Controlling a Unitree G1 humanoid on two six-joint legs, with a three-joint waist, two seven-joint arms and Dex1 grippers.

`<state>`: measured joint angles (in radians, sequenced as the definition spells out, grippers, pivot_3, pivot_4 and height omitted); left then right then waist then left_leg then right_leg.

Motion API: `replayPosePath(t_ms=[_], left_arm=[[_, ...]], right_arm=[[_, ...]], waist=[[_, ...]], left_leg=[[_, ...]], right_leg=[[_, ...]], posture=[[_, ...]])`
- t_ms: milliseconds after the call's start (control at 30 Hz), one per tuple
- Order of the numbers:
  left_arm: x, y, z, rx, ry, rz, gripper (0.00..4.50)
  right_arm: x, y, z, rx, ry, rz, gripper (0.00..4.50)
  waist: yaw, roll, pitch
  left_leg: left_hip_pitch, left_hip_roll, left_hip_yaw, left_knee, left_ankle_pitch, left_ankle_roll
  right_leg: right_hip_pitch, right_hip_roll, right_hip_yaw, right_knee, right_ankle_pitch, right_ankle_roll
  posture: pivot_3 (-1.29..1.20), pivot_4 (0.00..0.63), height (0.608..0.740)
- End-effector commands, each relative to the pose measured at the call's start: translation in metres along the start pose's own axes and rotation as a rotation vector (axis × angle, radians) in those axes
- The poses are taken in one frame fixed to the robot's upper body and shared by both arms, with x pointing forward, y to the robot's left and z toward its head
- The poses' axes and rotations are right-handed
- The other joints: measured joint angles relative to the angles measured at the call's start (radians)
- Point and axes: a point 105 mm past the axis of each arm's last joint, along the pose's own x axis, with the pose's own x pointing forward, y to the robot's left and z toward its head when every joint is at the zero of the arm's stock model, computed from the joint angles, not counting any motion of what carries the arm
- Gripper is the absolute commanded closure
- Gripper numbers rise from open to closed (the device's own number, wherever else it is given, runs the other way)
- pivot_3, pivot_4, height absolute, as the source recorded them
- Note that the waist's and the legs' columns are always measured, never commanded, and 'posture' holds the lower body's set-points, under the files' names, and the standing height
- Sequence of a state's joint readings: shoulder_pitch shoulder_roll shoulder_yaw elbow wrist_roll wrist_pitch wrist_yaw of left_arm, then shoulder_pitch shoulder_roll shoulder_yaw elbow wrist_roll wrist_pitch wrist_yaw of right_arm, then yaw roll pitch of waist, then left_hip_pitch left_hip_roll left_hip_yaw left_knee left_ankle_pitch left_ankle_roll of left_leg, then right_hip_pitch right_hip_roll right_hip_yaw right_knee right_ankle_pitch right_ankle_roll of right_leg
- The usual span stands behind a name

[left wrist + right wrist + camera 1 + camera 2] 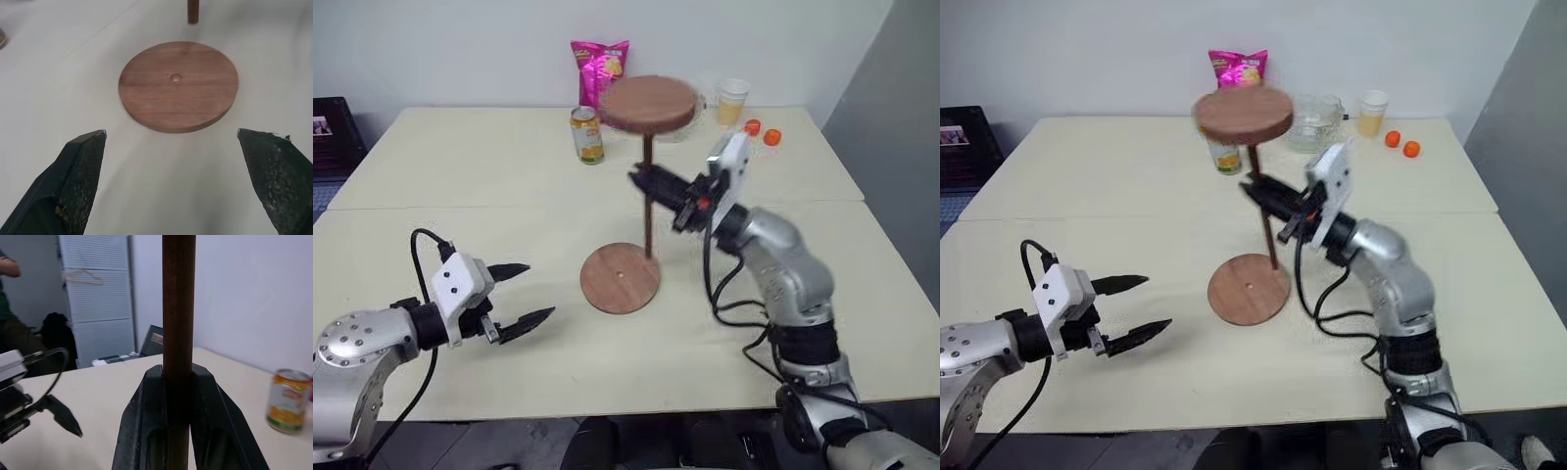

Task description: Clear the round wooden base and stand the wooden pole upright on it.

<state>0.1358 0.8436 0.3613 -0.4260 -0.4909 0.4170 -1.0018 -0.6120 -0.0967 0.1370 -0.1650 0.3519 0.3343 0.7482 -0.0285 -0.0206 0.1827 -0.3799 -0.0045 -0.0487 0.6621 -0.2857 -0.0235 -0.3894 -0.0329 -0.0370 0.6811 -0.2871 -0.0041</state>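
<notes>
While your right gripper [644,182] clamps its two black fingers on the long dark-brown wooden pole [648,201], the rod hangs upright, its fixed disc on top and its lower end just off the table at the 1 o'clock edge of the flat reddish-brown round wooden base [620,277]. That base lies bare on the cream table [460,166]. Your left gripper [527,294] waits at the base's 9 o'clock, fingers spread apart, holding nothing. At 12 o'clock beyond stand a yellow drink can [587,135] and a pink snack bag [598,67].
</notes>
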Motion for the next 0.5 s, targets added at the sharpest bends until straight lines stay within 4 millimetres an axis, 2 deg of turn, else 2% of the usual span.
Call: replayPosePath(t_ms=[33,233,500], left_arm=[[-0.007,0.000,0.012,0.007,-0.025,-0.011,0.00],[-0.010,-0.002,0.008,-0.018,0.002,-0.023,0.00],[-0.007,-0.008,0.009,-0.022,0.005,-0.065,0.00]], right_arm=[[0.004,0.007,0.004,-0.065,-0.030,0.034,4.26],[0.009,0.005,-0.001,-0.136,-0.076,0.030,4.26],[0.015,0.006,-0.010,-0.123,-0.097,0.030,4.26]], waist=[[0.001,0.000,0.000],[0.001,0.000,0.000],[0.000,0.000,0.000]], left_leg=[[0.000,0.000,0.000,0.000,0.000,0.000],[0.000,0.000,0.000,0.000,0.000,0.000],[0.000,0.000,0.000,0.000,0.000,0.000]], right_leg=[[0.000,0.000,0.000,0.000,0.000,0.000],[0.000,0.000,0.000,-0.001,0.000,0.000],[0.000,0.000,0.000,-0.001,0.000,0.000]], posture=[[0.00,0.150,0.740],[0.00,0.150,0.740],[0.00,0.150,0.740]])
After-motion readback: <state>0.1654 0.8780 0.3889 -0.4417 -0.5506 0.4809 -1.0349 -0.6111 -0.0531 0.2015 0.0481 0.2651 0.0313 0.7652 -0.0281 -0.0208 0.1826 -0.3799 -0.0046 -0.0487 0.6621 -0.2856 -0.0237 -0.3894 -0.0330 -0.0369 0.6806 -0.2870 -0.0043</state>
